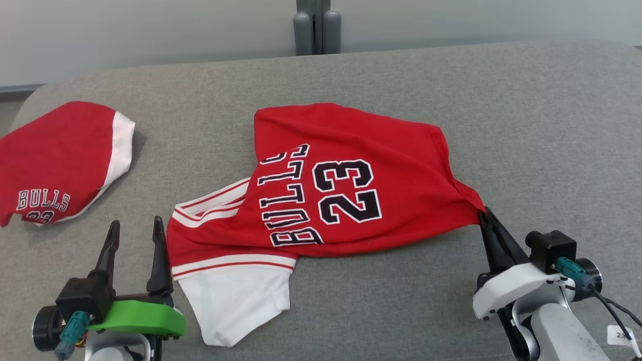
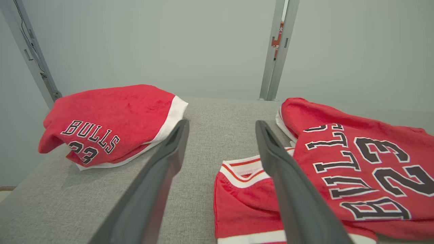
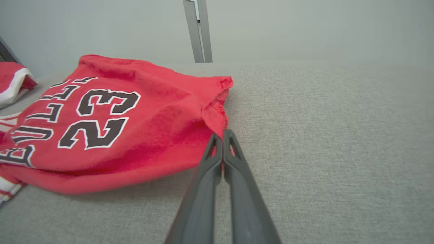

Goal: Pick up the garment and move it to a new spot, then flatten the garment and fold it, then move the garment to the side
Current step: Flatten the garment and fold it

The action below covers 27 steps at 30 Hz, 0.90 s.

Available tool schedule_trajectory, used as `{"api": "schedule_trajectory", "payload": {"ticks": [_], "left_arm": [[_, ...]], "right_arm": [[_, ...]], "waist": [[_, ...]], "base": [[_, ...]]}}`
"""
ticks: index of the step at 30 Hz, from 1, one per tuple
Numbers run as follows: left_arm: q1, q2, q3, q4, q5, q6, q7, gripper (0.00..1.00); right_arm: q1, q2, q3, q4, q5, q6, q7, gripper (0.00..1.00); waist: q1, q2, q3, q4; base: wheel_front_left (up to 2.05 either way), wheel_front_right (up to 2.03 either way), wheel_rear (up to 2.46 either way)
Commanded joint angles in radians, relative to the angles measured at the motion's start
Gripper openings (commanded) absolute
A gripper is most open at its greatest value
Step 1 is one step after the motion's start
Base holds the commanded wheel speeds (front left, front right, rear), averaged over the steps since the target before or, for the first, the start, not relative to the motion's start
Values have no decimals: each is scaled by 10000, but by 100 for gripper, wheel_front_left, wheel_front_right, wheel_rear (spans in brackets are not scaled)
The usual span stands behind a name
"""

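Note:
The garment (image 1: 351, 190) is a red jersey with white trim and black "BULLS 23" lettering, lying rumpled and sideways on the middle of the grey surface; it also lies in the left wrist view (image 2: 356, 162) and the right wrist view (image 3: 112, 125). My right gripper (image 1: 484, 214) is shut on the garment's right corner, its fingertips pinching the red hem (image 3: 217, 118). The cloth is pulled to a point there. My left gripper (image 1: 136, 228) stands open just left of the garment's striped sleeve, touching nothing, its fingers (image 2: 169, 162) apart over bare fabric.
A second red jersey (image 1: 60, 160), folded, lies at the far left edge of the grey padded table (image 1: 526, 125). A metal post (image 1: 316, 25) stands behind the table's far edge. Bare surface stretches to the right of the garment.

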Motion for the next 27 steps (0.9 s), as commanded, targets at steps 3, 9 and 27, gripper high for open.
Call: {"api": "schedule_trajectory", "payload": {"ticks": [3, 9, 27], "left_arm": [[186, -16, 36, 37, 32, -59, -32, 100], [298, -22, 74, 78, 59, -71, -32, 100], [316, -35, 25, 162, 34, -135, -32, 100]], "right_arm": [[503, -169, 202, -801, 551, -19, -32, 0], [1399, -521, 736, -2110, 1797, -19, 344, 0], [1896, -1094, 1625, -3751, 3278, -17, 1203, 0]], "waist": [[0, -1, -172, -309], [0, -1, -248, -483], [0, -1, -333, -311]], "base": [[0, 0, 0], [0, 0, 0], [0, 0, 0]]}}
